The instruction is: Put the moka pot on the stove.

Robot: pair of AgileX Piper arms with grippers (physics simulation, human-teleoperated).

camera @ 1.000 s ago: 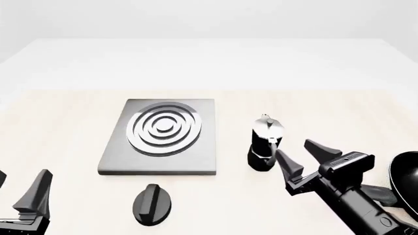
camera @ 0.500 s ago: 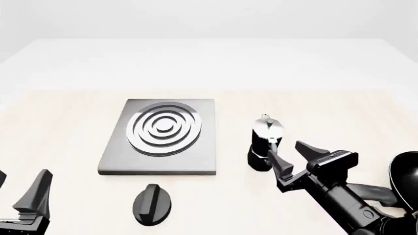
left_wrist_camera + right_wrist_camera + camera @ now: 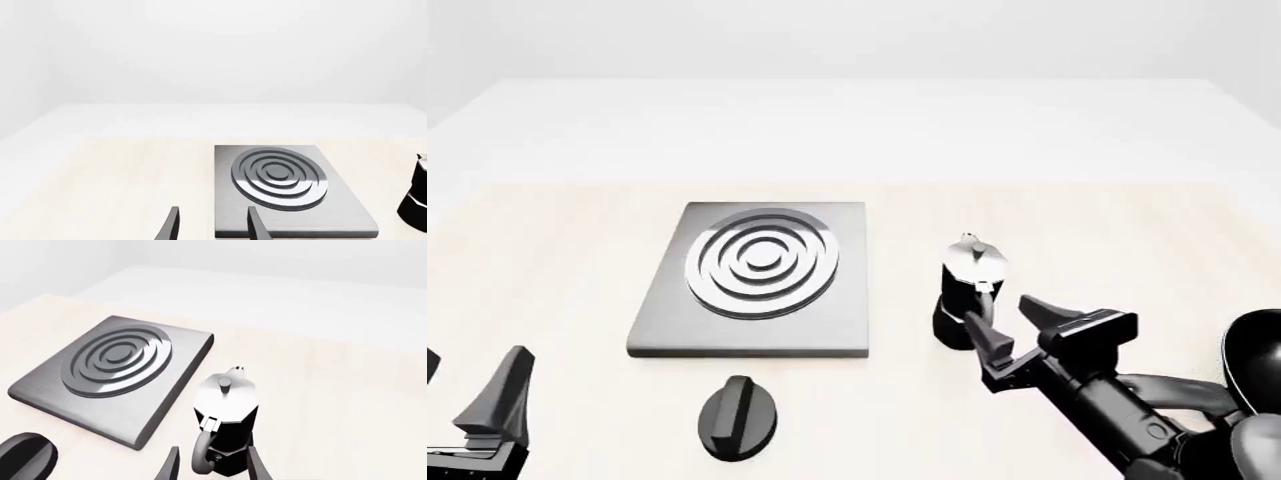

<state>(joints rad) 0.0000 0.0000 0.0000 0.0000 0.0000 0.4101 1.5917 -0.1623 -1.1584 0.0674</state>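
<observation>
The moka pot (image 3: pixel 968 293), black with a silver lid, stands upright on the table to the right of the stove (image 3: pixel 754 275), apart from it. My right gripper (image 3: pixel 1009 320) is open just in front of the pot, on its near right side. In the right wrist view the pot (image 3: pixel 225 415) stands close ahead, its curved handle facing the gap of the open gripper (image 3: pixel 213 467), and the stove (image 3: pixel 113 370) lies beyond. My left gripper (image 3: pixel 470 388) is open and empty at the near left corner. In the left wrist view the gripper (image 3: pixel 212 226) points at the stove (image 3: pixel 287 190), and the pot's edge (image 3: pixel 417 200) shows.
A small black oval knob (image 3: pixel 738 415) lies in front of the stove, also in the right wrist view (image 3: pixel 27 457). A black frying pan (image 3: pixel 1254 360) sits at the right edge behind my right arm.
My right gripper has moved left and forward, closing in on the moka pot's handle side. The pot, stove and left arm have not moved.
</observation>
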